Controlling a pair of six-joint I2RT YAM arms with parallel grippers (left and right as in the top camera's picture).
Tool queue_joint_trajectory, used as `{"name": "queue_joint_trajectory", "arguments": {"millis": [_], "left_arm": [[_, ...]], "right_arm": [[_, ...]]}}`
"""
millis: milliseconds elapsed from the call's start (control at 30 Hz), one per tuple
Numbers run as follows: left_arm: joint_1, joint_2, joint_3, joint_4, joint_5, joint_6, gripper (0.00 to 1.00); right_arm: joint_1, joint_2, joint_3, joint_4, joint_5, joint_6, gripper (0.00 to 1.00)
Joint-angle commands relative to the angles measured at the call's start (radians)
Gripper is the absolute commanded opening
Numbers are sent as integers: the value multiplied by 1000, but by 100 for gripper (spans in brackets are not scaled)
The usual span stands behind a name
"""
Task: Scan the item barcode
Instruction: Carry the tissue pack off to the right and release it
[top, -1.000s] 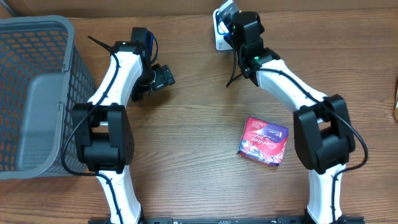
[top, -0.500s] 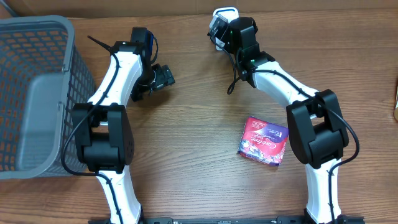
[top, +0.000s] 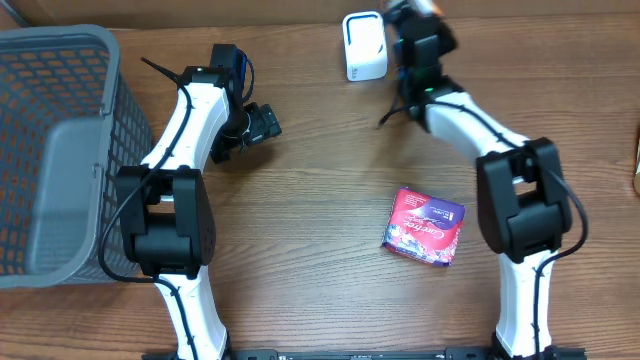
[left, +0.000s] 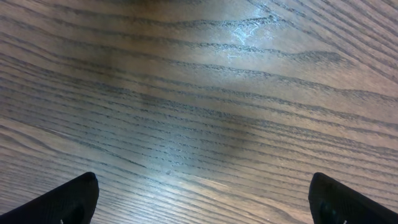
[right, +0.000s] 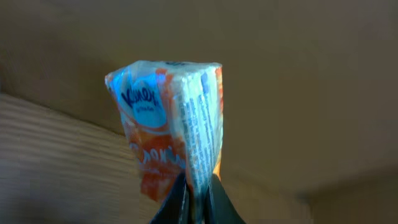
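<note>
Items as they stood, nearest edge first, with the clock face laid flat on the table and twelve at the far side.

1. Wooden table (top: 320, 300): dark brown, with a strong grain.

2. Red and purple packet (top: 424, 227): lay flat on the wood at about four o'clock, just beside the right arm's elbow. No gripper touched it.

3. Grey mesh basket (top: 60, 60): filled the nine to ten o'clock side and ran past the left edge of the overhead view.

4. Left gripper (top: 264, 123): sat at about eleven o'clock, low over bare wood. Its jaws were spread wide. In the wrist view only the two black fingertips (left: 68, 200) showed, in the bottom corners, with nothing between them.

5. White scanner (top: 364, 45): stood at twelve o'clock by the far edge.

6. Right gripper (right: 198, 193): was raised at about one o'clock, just right of the scanner. Its jaws were pressed tight on the bottom seam of the tissue pack.

7. Tissue pack (right: 168, 130): the item to be scanned, a small orange, white and blue Kleenex pack. It was held upright in the air above the right fingers, with a printed side panel facing the wrist camera. I could not make out a barcode.
</note>
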Motion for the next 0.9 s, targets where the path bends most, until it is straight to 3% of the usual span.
{"name": "queue_joint_trajectory", "arguments": {"millis": [0,167,300,400,867], "left_arm": [[-6,-3,3,1,1,10,100],[-6,-3,3,1,1,10,100],[-6,-3,3,1,1,10,100],[-6,-3,3,1,1,10,100],[-6,-3,3,1,1,10,100]], "right_arm": [[-126,-87,23,-58,268,241,4],[-297,-111,23,-315,296,359,3],[-450,-111,23,-575,258,645,4],[-546,-111,23,-682,158,760,4],[-883,-256,23,-799,-255,1056,4]]}}
